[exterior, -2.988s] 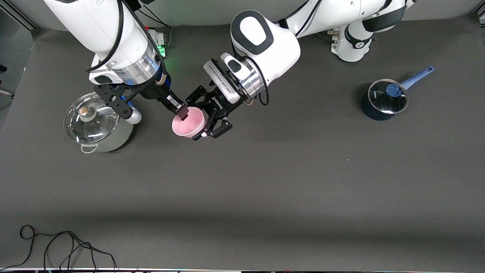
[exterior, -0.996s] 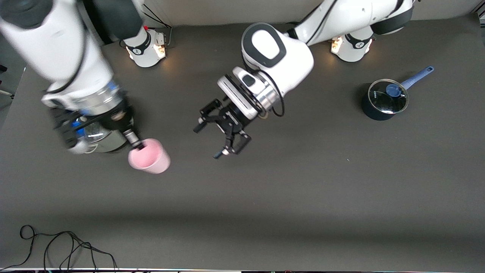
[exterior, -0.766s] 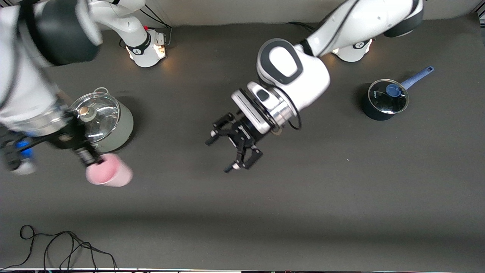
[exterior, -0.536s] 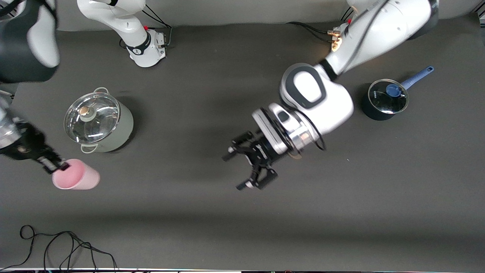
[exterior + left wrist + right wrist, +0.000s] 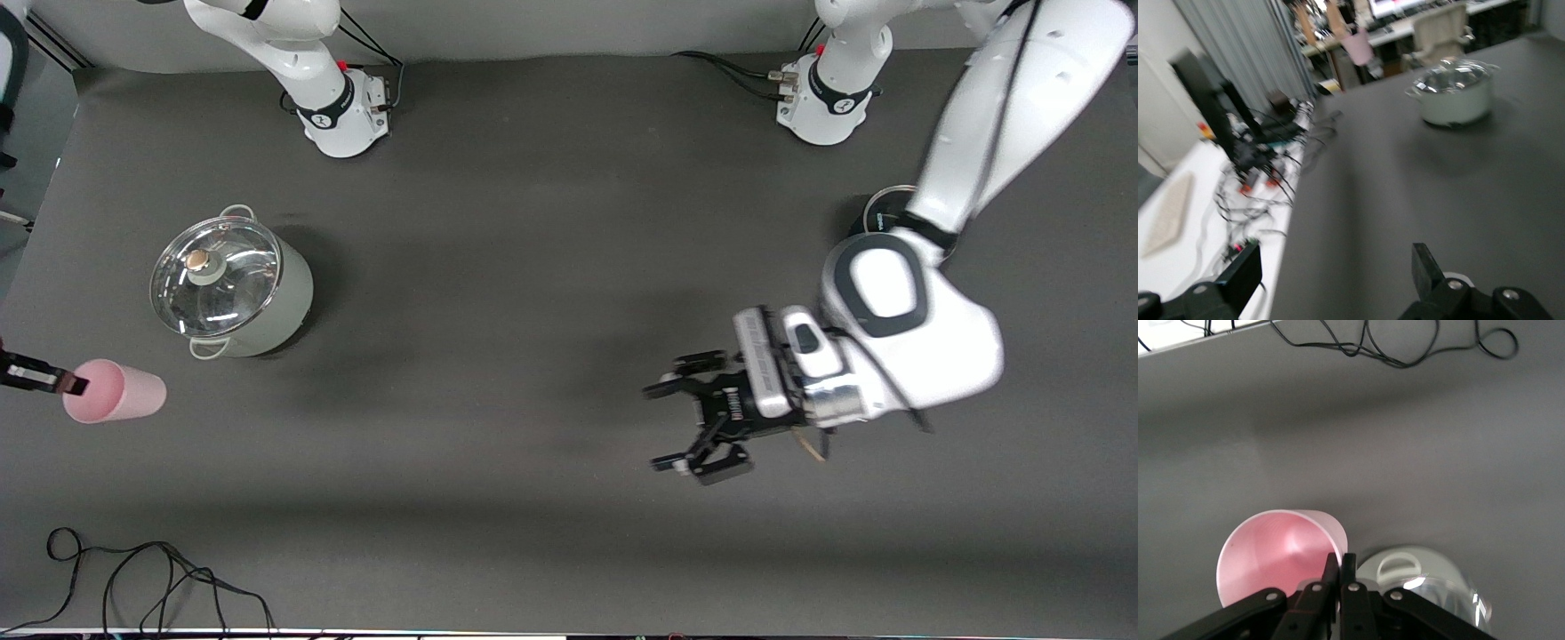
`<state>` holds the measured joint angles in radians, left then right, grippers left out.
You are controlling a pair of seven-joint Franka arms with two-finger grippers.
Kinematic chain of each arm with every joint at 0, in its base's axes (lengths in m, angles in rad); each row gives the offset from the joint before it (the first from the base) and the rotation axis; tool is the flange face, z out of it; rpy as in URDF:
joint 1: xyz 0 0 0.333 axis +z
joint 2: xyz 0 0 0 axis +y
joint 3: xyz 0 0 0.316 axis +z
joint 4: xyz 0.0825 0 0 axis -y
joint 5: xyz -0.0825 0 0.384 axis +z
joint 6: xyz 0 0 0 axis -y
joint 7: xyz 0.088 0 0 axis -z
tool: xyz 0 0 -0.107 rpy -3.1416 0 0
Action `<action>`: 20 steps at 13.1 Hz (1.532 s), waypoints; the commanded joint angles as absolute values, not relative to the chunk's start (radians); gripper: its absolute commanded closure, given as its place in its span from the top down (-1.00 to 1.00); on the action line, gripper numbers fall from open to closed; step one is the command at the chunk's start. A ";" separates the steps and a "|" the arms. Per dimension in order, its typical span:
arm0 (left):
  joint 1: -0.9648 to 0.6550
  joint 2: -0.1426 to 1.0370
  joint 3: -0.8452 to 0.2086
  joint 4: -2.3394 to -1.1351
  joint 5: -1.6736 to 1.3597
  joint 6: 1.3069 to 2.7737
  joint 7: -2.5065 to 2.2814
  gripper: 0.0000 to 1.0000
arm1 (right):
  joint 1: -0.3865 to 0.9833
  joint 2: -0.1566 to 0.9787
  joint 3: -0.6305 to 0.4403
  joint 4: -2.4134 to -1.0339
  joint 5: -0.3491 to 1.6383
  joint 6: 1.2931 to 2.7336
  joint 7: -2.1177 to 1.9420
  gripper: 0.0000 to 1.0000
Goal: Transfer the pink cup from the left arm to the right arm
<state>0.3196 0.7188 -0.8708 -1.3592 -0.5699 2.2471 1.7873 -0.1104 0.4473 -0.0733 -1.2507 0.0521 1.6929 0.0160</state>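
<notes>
The pink cup point(image 5: 120, 392) hangs tilted in my right gripper point(image 5: 78, 386), over the table's edge at the right arm's end. In the right wrist view the fingers point(image 5: 1349, 568) are pinched shut on the cup's rim point(image 5: 1279, 553), one inside and one outside. My left gripper point(image 5: 689, 425) is open and empty over bare table toward the left arm's end. Its fingers point(image 5: 1425, 265) stand wide apart in the left wrist view, where the cup point(image 5: 1357, 47) shows small and far off.
A pale-green lidded pot point(image 5: 229, 286) stands beside the cup's place and shows in both wrist views point(image 5: 1421, 581) point(image 5: 1451, 99). A dark blue saucepan point(image 5: 876, 218) is mostly hidden under the left arm. A black cable point(image 5: 160, 578) lies at the table's near edge.
Three seconds ago both grippers were at the cup over the table's middle. The right gripper has carried it to the right arm's end. The left gripper, open, has swung toward the left arm's end.
</notes>
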 commanded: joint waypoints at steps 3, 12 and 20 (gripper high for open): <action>0.415 0.533 -0.811 -1.298 -0.371 1.805 1.441 1.00 | -0.098 0.529 -0.066 -1.449 0.063 2.018 -0.068 -1.00; 0.494 0.311 -0.808 -1.259 0.130 1.341 0.615 1.00 | -0.097 0.704 -0.063 -1.505 0.061 2.235 -0.069 -1.00; 0.476 0.321 -0.801 -1.312 0.454 1.298 0.462 1.00 | -0.106 0.683 -0.063 -1.509 0.063 2.208 -0.067 1.00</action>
